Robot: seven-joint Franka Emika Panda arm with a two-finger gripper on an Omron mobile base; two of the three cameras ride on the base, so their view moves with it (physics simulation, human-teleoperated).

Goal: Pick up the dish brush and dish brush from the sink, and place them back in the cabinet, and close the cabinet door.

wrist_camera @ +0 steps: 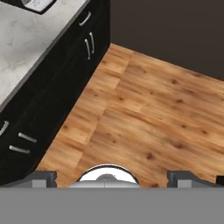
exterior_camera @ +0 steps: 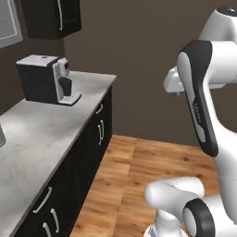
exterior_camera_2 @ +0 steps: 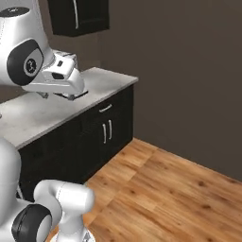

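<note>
My gripper (wrist_camera: 113, 177) hangs open above the wooden floor, just off the counter's end, with nothing between its fingers. It also appears in the right base view (exterior_camera_2: 57, 96), pointing down in front of the counter top. A black wall cabinet (exterior_camera: 44, 18) hangs at the top left, above the counter. Its cabinet door (exterior_camera_2: 90, 14) carries a long vertical silver bar handle. That door stands closed. The dish brushes and the sink are out of view.
A black coffee machine (exterior_camera: 44, 78) stands on the grey counter (exterior_camera: 32, 139). Below it run black base cabinets (exterior_camera: 99, 132) with silver handles. Wooden floor (exterior_camera_2: 179, 189) spreads to the right, bounded by a brown wall (exterior_camera_2: 189, 71).
</note>
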